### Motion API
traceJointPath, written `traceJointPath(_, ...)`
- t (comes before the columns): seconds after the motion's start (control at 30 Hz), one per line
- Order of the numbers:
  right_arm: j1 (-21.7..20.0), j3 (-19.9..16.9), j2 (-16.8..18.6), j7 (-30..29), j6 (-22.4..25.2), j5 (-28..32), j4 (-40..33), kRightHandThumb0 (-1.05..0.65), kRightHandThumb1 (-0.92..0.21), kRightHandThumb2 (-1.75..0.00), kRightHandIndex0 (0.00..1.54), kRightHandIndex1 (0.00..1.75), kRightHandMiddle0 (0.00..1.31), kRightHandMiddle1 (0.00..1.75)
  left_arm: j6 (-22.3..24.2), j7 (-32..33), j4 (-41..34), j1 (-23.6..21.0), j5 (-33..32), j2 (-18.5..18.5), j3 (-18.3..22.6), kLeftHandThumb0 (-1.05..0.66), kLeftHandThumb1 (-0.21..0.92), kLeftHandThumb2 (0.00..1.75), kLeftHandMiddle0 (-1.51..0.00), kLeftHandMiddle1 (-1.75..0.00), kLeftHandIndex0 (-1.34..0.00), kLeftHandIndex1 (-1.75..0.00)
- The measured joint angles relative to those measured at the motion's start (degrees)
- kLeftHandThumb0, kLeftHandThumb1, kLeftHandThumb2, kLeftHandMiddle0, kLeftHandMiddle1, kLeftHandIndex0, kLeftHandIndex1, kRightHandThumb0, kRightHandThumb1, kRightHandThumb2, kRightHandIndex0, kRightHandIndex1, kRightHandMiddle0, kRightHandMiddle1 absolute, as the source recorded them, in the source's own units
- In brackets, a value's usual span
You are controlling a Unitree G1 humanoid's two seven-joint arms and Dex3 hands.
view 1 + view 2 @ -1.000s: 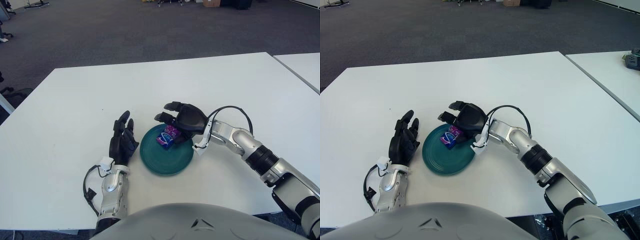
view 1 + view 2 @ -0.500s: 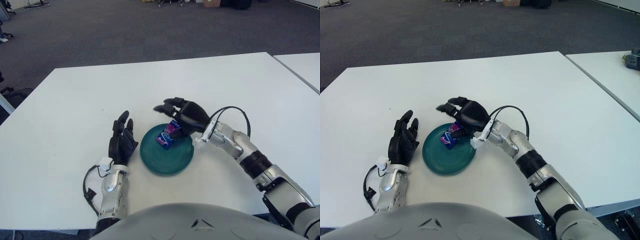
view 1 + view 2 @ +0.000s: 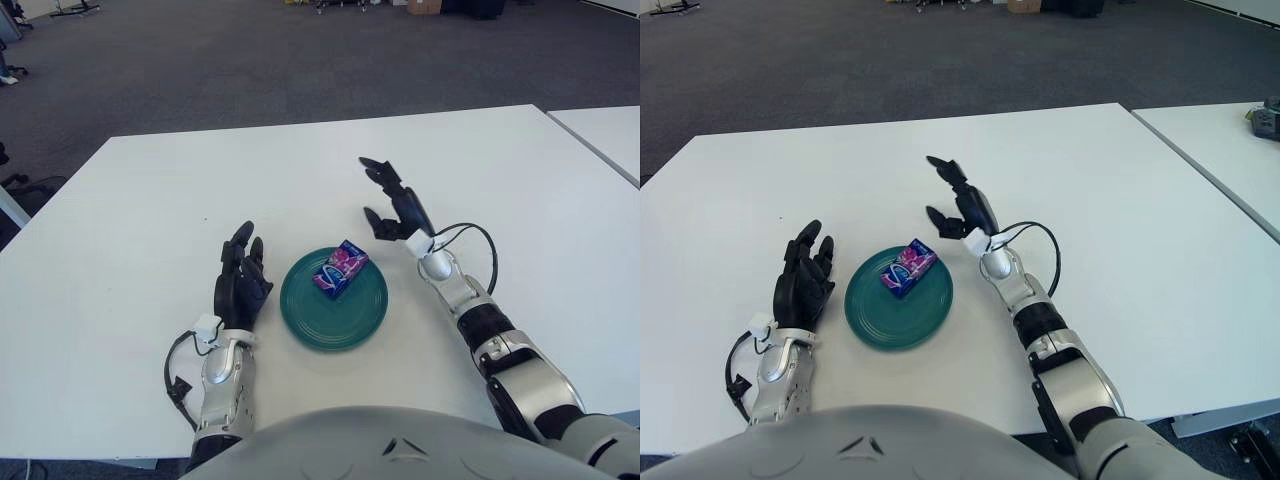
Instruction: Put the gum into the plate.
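The white table point(image 3: 150, 200) carries little besides the teal plate point(image 3: 334, 318), which sits toward the near edge in front of the robot's body; the surface around the plate is bare on all sides. A second white table point(image 3: 605, 135) stands to the right of the plate's table, separated from it by a narrow gap, and dark carpet point(image 3: 250, 60) stretches beyond the far edge. Nothing sits between either hand and the plate. The gum point(image 3: 340, 270), a small blue and purple pack, lies inside the plate on its far half, resting flat and angled diagonally, its far corner over the far rim. The right hand point(image 3: 393, 202) is raised beyond and to the right of the plate, clear of the gum, fingers spread and pointing up and away, grasping nothing; a black cable point(image 3: 470, 240) loops off its wrist just right of the plate. The left hand point(image 3: 241, 282) stands just left of the plate's rim, not touching it, fingers relaxed and extended upward, empty. The plate lies well inside the table, with broad open surface behind it and to either side, and a narrower strip between it and the near edge.
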Motion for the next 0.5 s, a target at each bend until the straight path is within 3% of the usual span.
traceJointPath(0.23,0.0,-8.99,6.56,5.56,3.66,13.92,2.68,-0.75,-0.92,-0.83,0.23,0.0,0.0,0.54,-0.22,-0.71,0.63,-0.16,-0.12,-0.02,0.24,-0.9,0.92,0.96,-0.22,0.0,0.0,-0.56)
traceJointPath(0.5,2.5,-12.73,8.58,6.46,5.19,15.82,1.01,-0.73,-0.92,-0.82,0.22,0.0,0.0,0.55,-0.66,-1.47,0.64,-0.18,-0.23,-0.03,0.4,-0.89,0.92,0.97,-0.22,0.0,0.0,-0.54)
